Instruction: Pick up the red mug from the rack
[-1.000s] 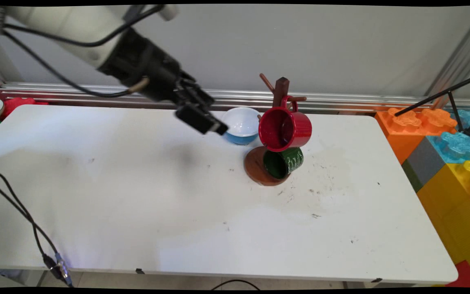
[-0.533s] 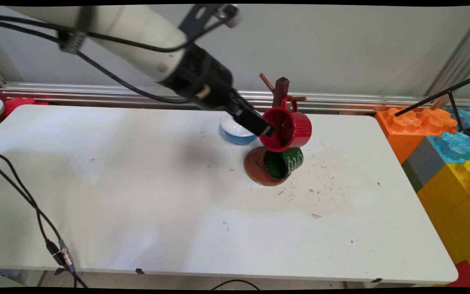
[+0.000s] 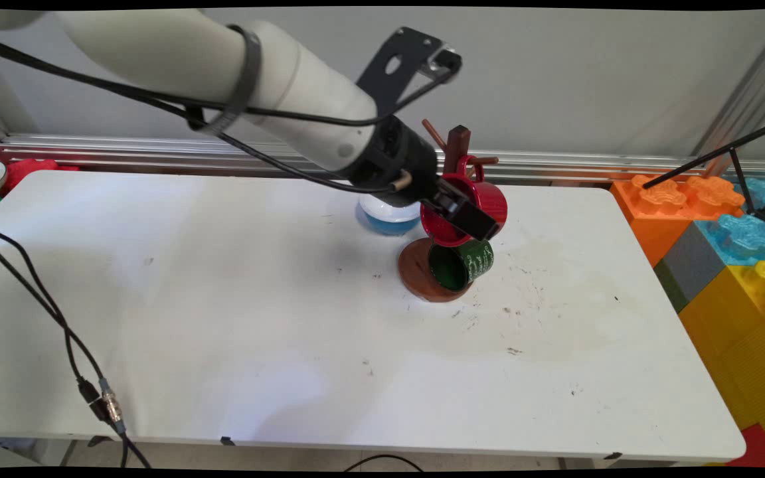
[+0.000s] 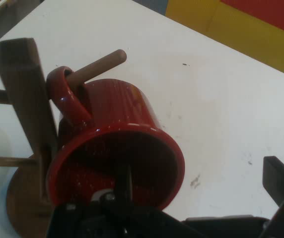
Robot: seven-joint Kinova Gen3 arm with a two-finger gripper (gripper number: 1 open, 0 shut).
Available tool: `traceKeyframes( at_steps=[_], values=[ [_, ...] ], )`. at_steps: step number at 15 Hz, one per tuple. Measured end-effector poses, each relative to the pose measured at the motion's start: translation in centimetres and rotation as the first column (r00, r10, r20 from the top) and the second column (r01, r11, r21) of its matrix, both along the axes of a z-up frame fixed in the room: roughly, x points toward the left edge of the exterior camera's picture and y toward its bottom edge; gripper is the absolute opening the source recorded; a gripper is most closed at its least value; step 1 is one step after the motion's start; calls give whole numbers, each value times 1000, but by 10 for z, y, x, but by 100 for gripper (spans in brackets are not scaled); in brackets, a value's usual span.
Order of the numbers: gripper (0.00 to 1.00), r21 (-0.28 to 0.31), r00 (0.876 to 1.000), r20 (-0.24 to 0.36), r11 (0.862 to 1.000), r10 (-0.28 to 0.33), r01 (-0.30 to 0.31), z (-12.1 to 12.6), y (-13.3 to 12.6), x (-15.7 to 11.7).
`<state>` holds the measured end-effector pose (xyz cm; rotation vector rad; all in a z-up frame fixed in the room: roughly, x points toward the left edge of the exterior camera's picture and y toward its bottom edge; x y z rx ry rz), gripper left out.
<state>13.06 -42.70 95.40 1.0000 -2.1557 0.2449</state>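
White lettering on the green mug [image 3: 472, 260] below the claw [image 3: 472, 222] is unreadable

White lettering runs across the side of a green mug [image 3: 469, 262] hanging low on a wooden mug stand [image 3: 457, 149]; the words cannot be read.

A robotics lab: a white bench [image 3: 223, 318] fenced by an aluminium rail [image 3: 157, 149], cables [image 3: 44, 312] trailing, giant toy blocks [image 3: 721, 252] (orange, blue, yellow) stacked alongside.
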Motion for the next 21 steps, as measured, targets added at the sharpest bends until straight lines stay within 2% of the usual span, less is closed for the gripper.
traceKeyframes(
  at_steps=[8, 18, 19, 21],
  values=[
    [100, -14, 999, -31, 999, 40, -41, -31, -9, -18],
    [100, -35, 997, -50, 998, 55, -57, -55, -15, -26],
    [0, -39, 997, -53, 998, 55, -57, -56, -16, -27],
    [0, -44, 997, -55, 998, 52, -54, -58, -16, -27]
  ],
)
